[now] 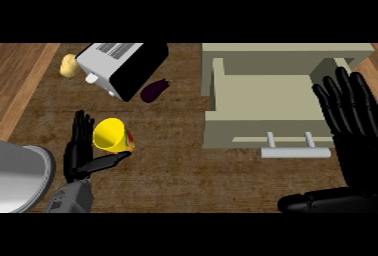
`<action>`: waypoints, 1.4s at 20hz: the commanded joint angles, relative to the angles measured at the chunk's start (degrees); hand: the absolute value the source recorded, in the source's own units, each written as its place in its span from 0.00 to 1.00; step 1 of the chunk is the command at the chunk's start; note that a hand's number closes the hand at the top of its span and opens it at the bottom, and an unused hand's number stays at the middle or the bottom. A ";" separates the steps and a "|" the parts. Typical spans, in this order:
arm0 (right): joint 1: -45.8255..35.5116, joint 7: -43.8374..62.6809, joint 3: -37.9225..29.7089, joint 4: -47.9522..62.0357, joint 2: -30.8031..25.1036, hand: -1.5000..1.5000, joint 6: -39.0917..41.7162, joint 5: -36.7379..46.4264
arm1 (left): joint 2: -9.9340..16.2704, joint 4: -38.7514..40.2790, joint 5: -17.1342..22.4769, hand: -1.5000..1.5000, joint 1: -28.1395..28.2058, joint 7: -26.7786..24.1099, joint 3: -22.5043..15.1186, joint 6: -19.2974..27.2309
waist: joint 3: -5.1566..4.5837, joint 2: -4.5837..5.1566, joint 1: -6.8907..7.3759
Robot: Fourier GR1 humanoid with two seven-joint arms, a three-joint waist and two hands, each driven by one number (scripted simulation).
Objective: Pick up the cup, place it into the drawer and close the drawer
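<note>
A grey rounded object [22, 175] is showing at the view's eight o'clock edge. Just beside it, the left hand [80, 150] is reaching up from the seven o'clock side, its fingers standing nearly straight behind the yellow cup [111, 135] and its thumb reaching across the cup's near side, so the hand is open beside the cup without curling round it. The cup is lying tilted on the wooden counter [192, 170], mouth facing up. At eleven o'clock a toaster [122, 67] is sitting beside a pale item [69, 65] and a dark purple one [154, 90]. At two o'clock the beige drawer [258, 100] is standing open, handle [295, 152] toward six. The right hand [347, 115] is resting wide at three o'clock
</note>
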 commanded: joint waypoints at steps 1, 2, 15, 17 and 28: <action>3.25 -0.84 -1.68 -1.19 -0.79 0.00 2.06 -2.23 | 1.60 4.18 0.03 0.00 0.92 -3.41 0.20 -2.25 | 0.00 -0.02 0.00; -2.90 -0.52 -2.20 3.67 -0.49 0.00 -0.39 -0.32 | -0.23 7.08 0.51 0.00 -0.10 -6.65 0.57 -1.99 | -0.02 0.03 0.09; -2.04 0.32 -3.80 1.48 -2.12 0.00 2.51 -4.03 | 1.21 21.99 1.78 0.00 -9.15 -14.90 2.27 -5.29 | -0.02 0.05 -0.13; 3.27 -3.84 -0.21 1.44 0.07 0.00 2.63 -0.28 | 2.12 22.97 2.40 0.00 -9.83 -13.42 2.23 -7.68 | -0.02 0.05 -0.20; 2.94 1.54 -0.10 -3.12 -0.21 0.00 1.79 -1.86 | 1.94 30.15 3.86 0.00 -12.30 -18.25 2.84 -17.74 | -0.06 0.10 -0.46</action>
